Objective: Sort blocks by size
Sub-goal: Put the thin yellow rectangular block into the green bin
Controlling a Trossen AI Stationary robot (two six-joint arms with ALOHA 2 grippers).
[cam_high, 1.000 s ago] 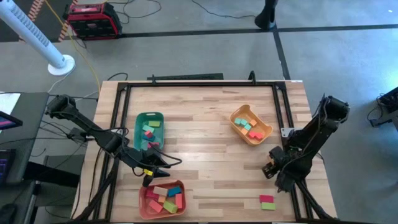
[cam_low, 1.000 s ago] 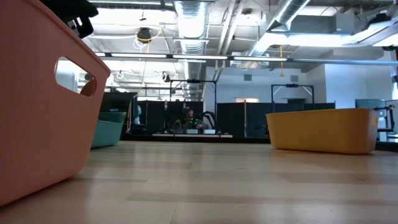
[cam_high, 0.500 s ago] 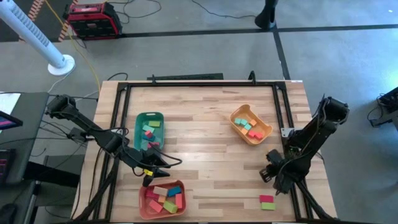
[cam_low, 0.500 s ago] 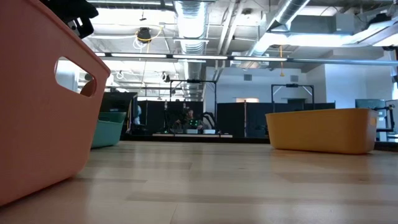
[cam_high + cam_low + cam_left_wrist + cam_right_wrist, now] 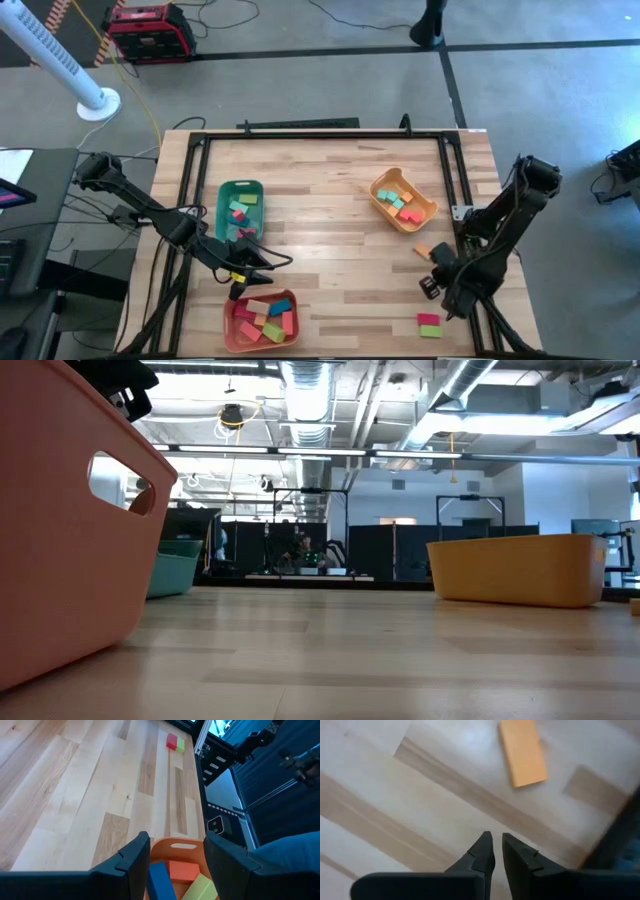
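Note:
An orange block [image 5: 422, 251] [image 5: 522, 752] lies flat on the bare table near the right edge. My right gripper [image 5: 434, 283] [image 5: 494, 851] hangs just nearside of it, pointing down, shut, with nothing between its fingers. A red and a green block [image 5: 430, 325] [image 5: 175, 742] lie side by side near the front right corner. My left gripper [image 5: 255, 268] [image 5: 175, 857] hovers open over the far end of the salmon-red tray [image 5: 262, 320], empty. That tray, the green tray [image 5: 240, 210] and the yellow-orange tray [image 5: 403, 200] each hold several blocks.
A black frame rail [image 5: 470, 200] runs along the table's right edge beside my right arm. Bare wood [image 5: 330, 250] lies between the trays. In the low view the salmon-red tray [image 5: 60, 540] fills the left and the yellow-orange tray [image 5: 520, 570] stands at the right.
My right gripper has risen and drawn back toward the table's near edge. The orange block, hidden beneath it before, now lies uncovered on the wood. My left arm has kept still.

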